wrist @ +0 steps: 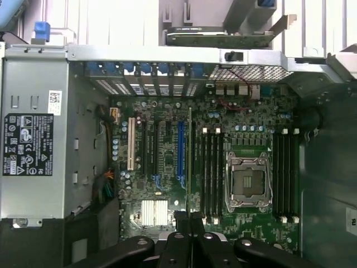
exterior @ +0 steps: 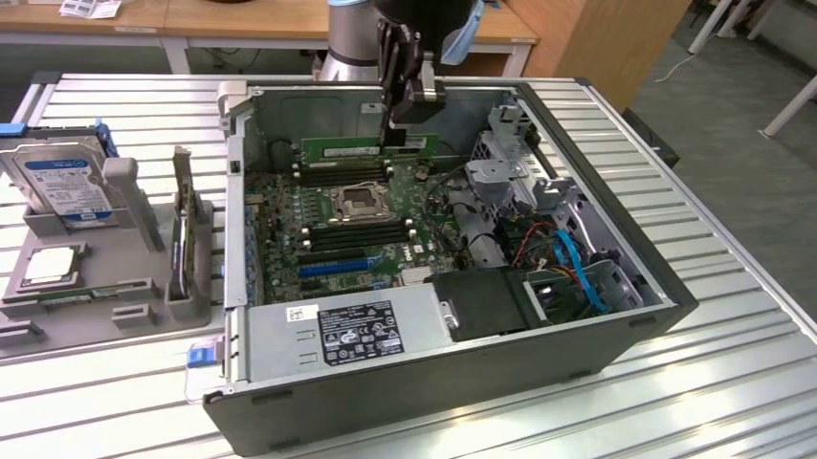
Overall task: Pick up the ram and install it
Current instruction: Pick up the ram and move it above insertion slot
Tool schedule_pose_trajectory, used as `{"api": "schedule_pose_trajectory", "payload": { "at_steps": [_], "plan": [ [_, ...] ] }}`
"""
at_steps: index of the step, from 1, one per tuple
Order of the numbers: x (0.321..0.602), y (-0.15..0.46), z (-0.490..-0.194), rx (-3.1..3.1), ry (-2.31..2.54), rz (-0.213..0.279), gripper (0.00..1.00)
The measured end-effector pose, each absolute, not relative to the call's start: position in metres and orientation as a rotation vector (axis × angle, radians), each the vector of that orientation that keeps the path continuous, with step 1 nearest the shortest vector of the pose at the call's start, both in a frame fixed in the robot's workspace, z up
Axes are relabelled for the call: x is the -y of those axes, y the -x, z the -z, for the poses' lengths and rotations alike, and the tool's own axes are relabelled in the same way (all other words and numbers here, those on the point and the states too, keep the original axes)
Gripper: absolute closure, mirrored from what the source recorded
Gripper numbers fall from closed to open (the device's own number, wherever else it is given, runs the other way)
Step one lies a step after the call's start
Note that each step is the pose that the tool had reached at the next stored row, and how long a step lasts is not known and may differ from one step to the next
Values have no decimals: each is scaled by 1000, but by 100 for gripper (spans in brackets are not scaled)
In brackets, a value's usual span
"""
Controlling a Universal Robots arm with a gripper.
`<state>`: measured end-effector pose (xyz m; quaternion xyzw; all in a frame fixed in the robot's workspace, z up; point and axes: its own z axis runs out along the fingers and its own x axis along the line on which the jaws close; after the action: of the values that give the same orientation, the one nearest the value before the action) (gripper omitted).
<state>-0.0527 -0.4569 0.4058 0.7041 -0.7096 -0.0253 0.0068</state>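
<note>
1. The gripper (exterior: pixel 411 120) was seen clenched on the ram (exterior: pixel 347 150), which was held level and on its edge over the open computer case (exterior: pixel 600 172).
2. The ram was judged to be clear of the motherboard (exterior: pixel 320 206), hanging above the far side of the board from the exterior view, beyond the CPU socket (exterior: pixel 358 202).
3. In the wrist view the ram (wrist: pixel 189 162) was seen edge-on as a thin line between the closed fingertips, running parallel to the memory slots (wrist: pixel 211 167) and lying just beside that bank.
4. The pick-up was judged done, and the carry toward a slot was taken as the step in hand; no seating was shown.
5. For seating, the ram's lower edge would need to be lined up squarely over one empty slot, with its end latches open, and pressed down evenly.
</note>
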Motion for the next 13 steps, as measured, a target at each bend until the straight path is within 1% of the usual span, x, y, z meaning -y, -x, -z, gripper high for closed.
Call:
{"api": "schedule_pose_trajectory", "payload": {
  "at_steps": [13],
  "plan": [
    [433,53,-404,2220,-2202,79,89]
  ]
}}
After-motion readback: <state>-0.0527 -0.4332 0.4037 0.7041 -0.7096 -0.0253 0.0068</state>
